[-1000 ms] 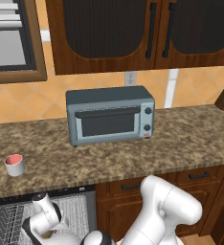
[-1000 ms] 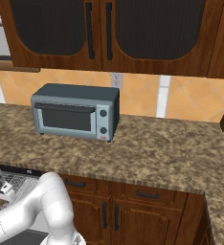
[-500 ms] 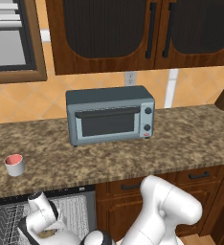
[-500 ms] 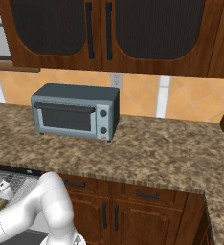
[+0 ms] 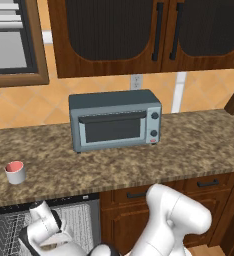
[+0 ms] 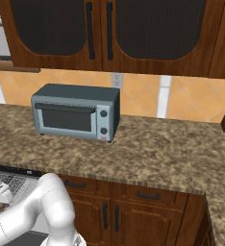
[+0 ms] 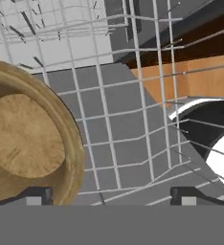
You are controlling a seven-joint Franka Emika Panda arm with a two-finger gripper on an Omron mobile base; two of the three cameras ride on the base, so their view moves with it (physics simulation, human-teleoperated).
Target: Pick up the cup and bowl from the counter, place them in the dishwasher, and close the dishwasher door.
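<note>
One bowl: shallow round tan-brown wooden bowl (image 7: pixel 28 143), left of the hand view, lying on the white wire rack (image 7: pixel 133 119) of the dishwasher.
Gripper (image 7: pixel 111 195): fingertips spread wide, one over the bowl's rim, gripping nothing.
Cup: small white cylindrical cup with red-pink inside (image 5: pixel 15 171), left on the brown speckled granite counter (image 5: pixel 189 145).
Background: grey toaster oven (image 5: pixel 115 120), centre.

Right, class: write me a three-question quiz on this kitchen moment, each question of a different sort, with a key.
1. True or false: the cup stands on the counter.
2. The bowl lies in: A the dishwasher rack, B the toaster oven, C the counter.
3. Fill in: the jaws of the gripper are ____.

Key: 1 true; 2 A; 3 open.
</note>
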